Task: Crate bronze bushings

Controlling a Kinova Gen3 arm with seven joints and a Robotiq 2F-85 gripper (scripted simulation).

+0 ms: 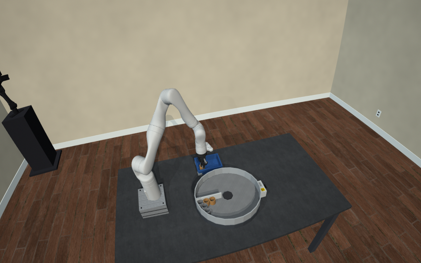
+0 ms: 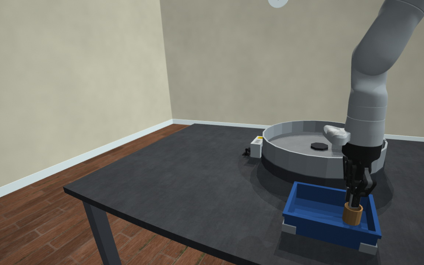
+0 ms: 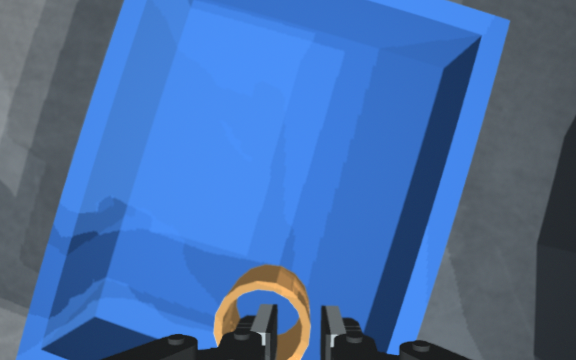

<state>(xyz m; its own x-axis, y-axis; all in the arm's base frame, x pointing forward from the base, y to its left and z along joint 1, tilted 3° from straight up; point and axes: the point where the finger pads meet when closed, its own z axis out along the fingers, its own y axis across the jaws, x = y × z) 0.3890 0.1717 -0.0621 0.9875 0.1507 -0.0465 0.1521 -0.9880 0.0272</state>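
A bronze bushing [image 1: 201,167] [image 2: 351,216] [image 3: 268,274] stands upright at one end of the blue crate [image 1: 211,168] [image 2: 322,230] [image 3: 461,150]. My gripper [image 1: 202,166] [image 2: 354,205] [image 3: 299,328] points down over it, its fingers a narrow way apart. In the wrist view one fingertip is inside the ring and the other outside, with gaps beside the wall between them; I see no grip on it. On the turning table [image 1: 238,220] [image 2: 299,161], two bronze bushings [image 1: 206,201] [image 1: 212,200] stand by the white bar, beside three steel bushings [image 1: 200,202] [image 1: 204,206] [image 1: 207,210].
The white bar [image 1: 212,196] reaches inward from the turning table's raised rim. A dark hub [image 1: 227,195] [image 2: 318,146] is at its centre. A white box [image 1: 262,189] [image 2: 255,148] sits against the rim's outside. The crate is close beside the rim.
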